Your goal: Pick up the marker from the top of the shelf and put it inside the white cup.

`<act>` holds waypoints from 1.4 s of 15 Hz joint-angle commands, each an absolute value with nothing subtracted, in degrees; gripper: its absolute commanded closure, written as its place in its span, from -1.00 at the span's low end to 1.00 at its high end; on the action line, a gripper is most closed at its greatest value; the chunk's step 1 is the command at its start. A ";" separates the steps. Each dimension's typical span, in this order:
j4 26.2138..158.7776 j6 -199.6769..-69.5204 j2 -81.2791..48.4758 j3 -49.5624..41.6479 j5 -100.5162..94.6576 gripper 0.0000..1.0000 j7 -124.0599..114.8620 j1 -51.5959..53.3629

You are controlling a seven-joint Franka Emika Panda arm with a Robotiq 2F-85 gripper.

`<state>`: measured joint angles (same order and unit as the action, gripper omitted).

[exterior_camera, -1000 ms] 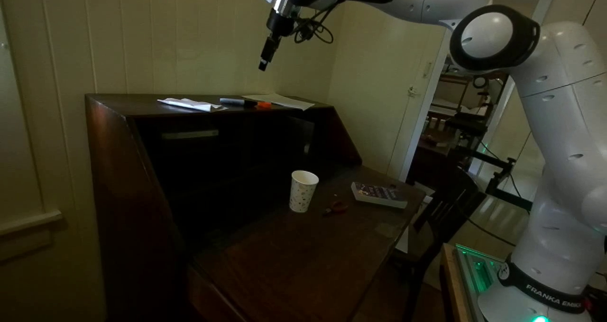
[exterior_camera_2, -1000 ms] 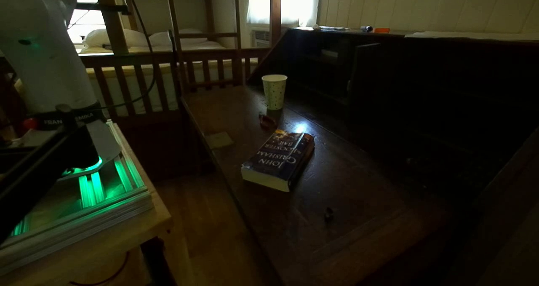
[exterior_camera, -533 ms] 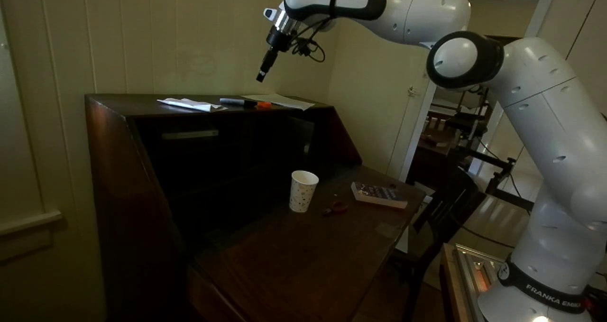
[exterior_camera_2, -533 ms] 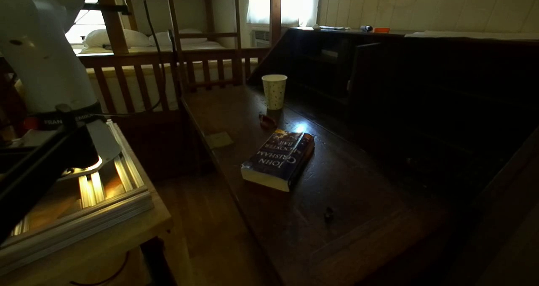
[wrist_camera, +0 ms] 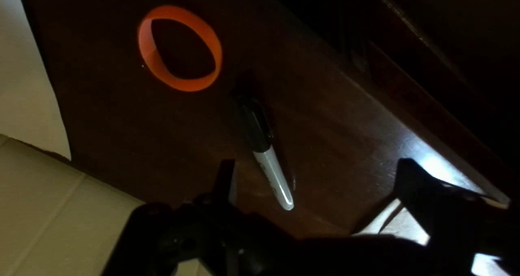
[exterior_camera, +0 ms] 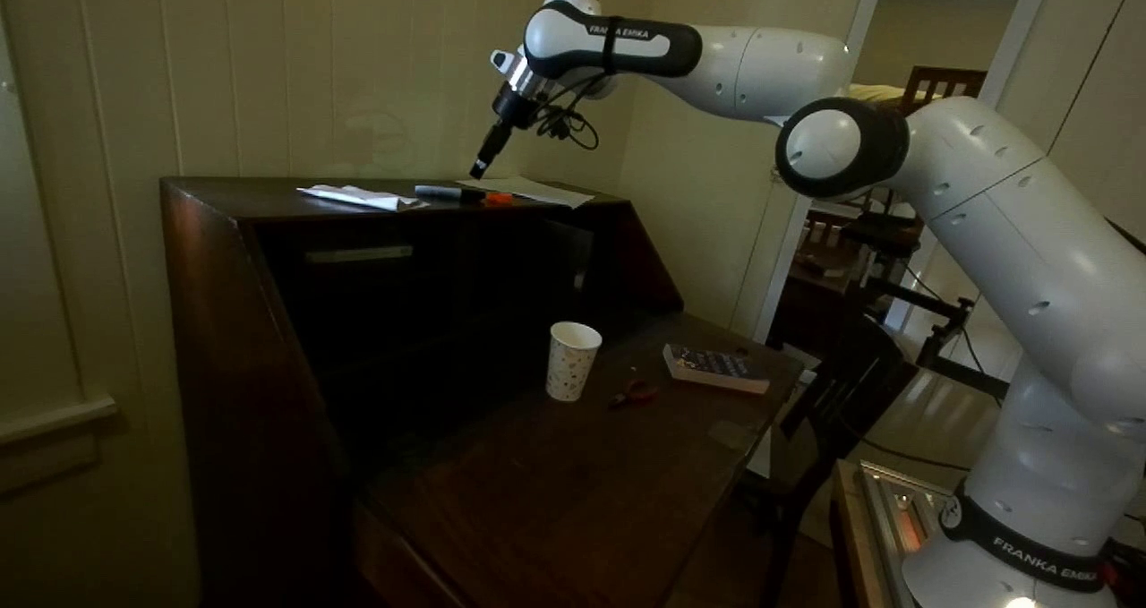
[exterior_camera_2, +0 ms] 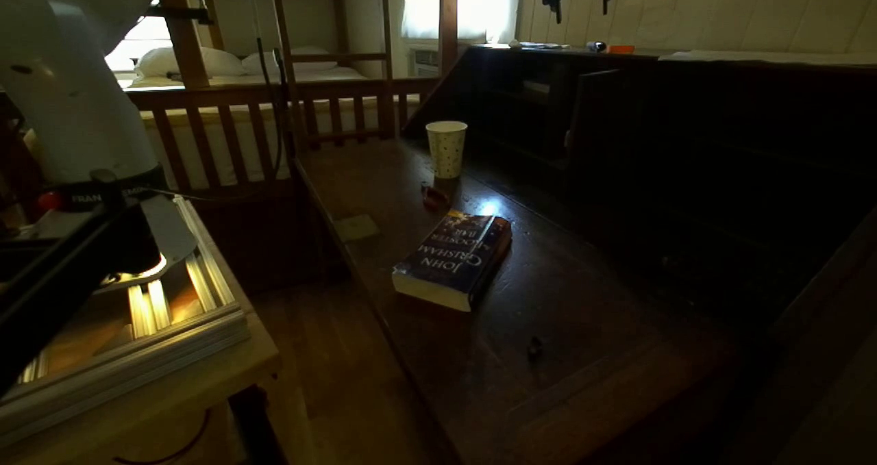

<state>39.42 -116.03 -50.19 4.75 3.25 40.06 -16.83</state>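
One marker (wrist_camera: 265, 156), lying on the shelf (exterior_camera: 224, 339) top, inside its front and back edges; one orange ring (wrist_camera: 174, 12) near its cap. I have the hand (exterior_camera_2: 582, 16) above, fingers wide apart. One white cup (exterior_camera: 571, 366), upright by the shelf-side edge of the table (exterior_camera: 555, 492); one book (exterior_camera_2: 449, 259) near the outer edge. I see bare wood from cup to outer edge.

Room both sides of marker (wrist_camera: 264, 150); orange ring (wrist_camera: 174, 12) near cap (wrist_camera: 256, 125).

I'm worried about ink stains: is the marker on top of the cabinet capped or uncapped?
Capped: in the wrist view, the marker wears its black cap, which meets the grey barrel.
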 commanded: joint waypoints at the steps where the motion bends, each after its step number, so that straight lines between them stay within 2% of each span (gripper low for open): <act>1: 34.79 -118.27 -54.38 6.89 6.21 -1.00 40.61 -18.25; 13: 31.79 -122.37 -59.71 10.68 9.22 -0.98 39.99 -20.10; 14: 31.72 -121.96 -59.85 10.62 9.07 -0.81 39.43 -20.13; 17: 31.85 -121.74 -60.16 10.41 8.85 -0.53 38.33 -20.33; 20: 32.05 -121.20 -59.86 10.17 8.63 -0.34 36.52 -20.25; 21: 32.20 -120.80 -59.41 10.12 8.53 -0.20 35.69 -20.06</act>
<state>34.89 -122.18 -58.46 9.84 7.92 37.75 -20.25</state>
